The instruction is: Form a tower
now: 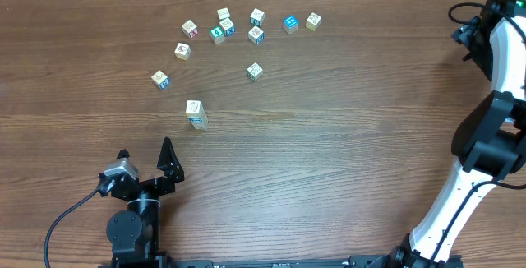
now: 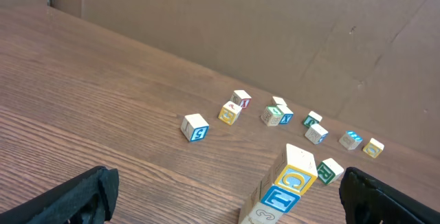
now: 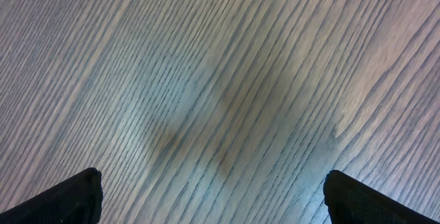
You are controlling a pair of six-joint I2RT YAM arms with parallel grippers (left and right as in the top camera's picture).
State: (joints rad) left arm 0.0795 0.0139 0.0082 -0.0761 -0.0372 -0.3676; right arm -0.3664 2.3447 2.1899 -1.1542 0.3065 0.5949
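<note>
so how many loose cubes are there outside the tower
11 loose cubes: eight across the far row, two nearer on the left, one beyond the tower. None look hidden from overhead.

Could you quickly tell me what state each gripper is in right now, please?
Left gripper: open, holding nothing.
Right gripper: open, holding nothing.
</note>
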